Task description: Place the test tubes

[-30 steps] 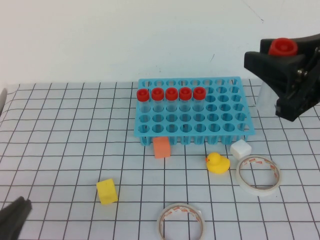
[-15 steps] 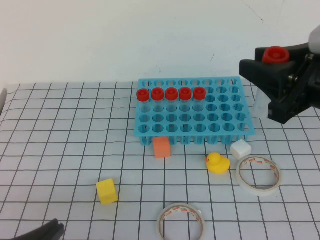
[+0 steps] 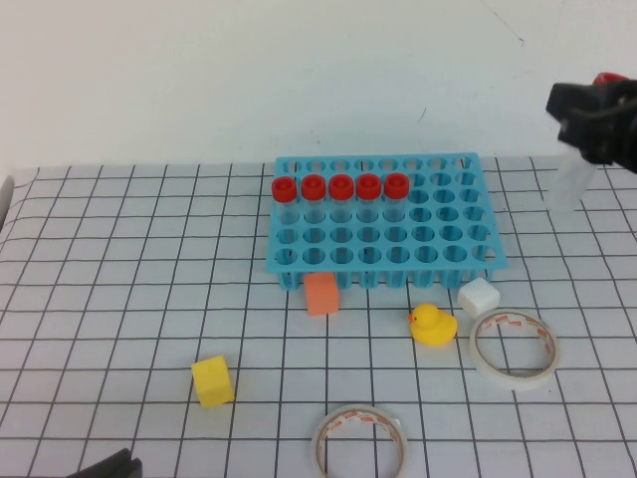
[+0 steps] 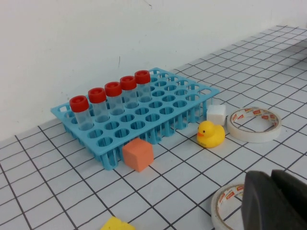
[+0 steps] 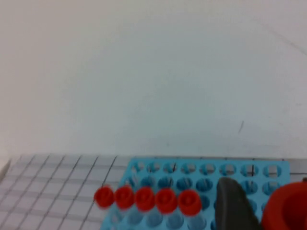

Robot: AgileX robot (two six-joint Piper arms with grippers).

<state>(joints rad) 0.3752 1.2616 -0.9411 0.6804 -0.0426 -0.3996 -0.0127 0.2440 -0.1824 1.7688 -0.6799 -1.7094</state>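
My right gripper (image 3: 595, 124) hangs raised off the right end of the blue rack (image 3: 388, 269), fingers clamped on a red-capped test tube (image 3: 572, 184), while my left gripper (image 3: 105, 466) sits closed, well in front of the rack's left corner.

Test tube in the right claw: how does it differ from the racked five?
The clear test tube hangs tilted in the right claw, far right; the five racked tubes stand upright in the blue plastic rack. It is alone; they form a row. All have red caps. Left claw: shut, near-left corner.
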